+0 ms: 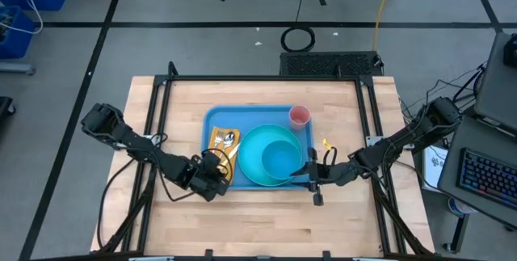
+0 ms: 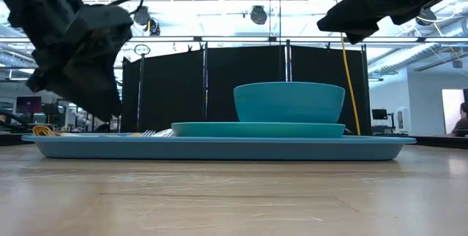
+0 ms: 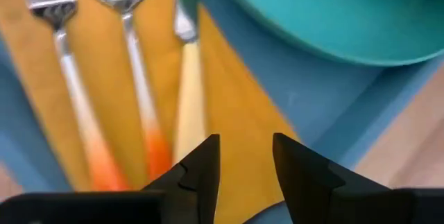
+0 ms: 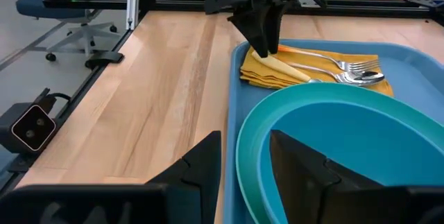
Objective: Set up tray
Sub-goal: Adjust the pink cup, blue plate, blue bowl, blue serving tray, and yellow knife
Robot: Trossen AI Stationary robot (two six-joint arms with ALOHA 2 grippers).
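Item: tray (image 1: 212,124), blue, large, raised rim. Sits mid-tabletop (image 1: 266,221), long axis running left–right between the two arms.

Contents: round plate (image 1: 250,168) w/ bowl (image 1: 279,157) on it, centre-right; yellow napkin (image 1: 220,141) at left end carrying fork (image 3: 59,50), spoon (image 3: 128,37), knife (image 3: 187,92), handles pointing toward the left arm; pink cup (image 1: 300,115) at far right corner.

Left gripper (image 3: 244,156): over tray's near-left corner, just above napkin edge & knife handle; fingers parted, nothing between them.

Right gripper (image 4: 244,156): at tray's near-right edge, fingers apart, well above the plate rim; they don't press on it.

Judgement: cutlery lies nearest the left arm, plate & bowl nearest the right.

Surface: pale wood tabletop, black frame rails.

Room: grey floor w/ black tape lines, black curtain panels behind, keyboard (image 1: 485,176) off to right.
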